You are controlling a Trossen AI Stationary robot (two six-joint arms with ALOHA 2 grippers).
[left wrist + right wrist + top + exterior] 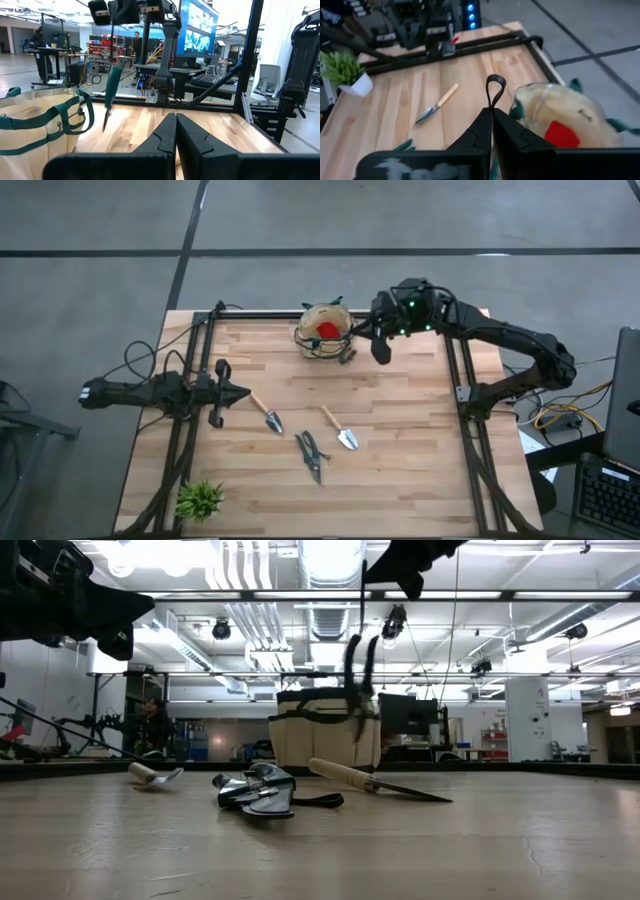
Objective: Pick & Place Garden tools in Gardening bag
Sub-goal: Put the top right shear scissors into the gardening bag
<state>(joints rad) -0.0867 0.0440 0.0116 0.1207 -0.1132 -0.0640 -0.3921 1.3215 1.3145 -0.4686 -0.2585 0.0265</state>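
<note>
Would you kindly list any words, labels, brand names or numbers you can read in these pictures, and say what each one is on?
None can be read.
The monitor in the room shows a bright picture, too blurred to read.
The gardening bag, trowels and shears show no lettering.

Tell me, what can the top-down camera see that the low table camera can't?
Only the top-down view shows the small red lump inside the round tan fabric bag, and the spiky green plant. Only the low view shows bright ceiling lights, and that dark pruning shears hang clear of the wooden table. Both show the bag, one silver wooden-handled trowel, another trowel, and other grey pruning shears lying on the table.
</note>
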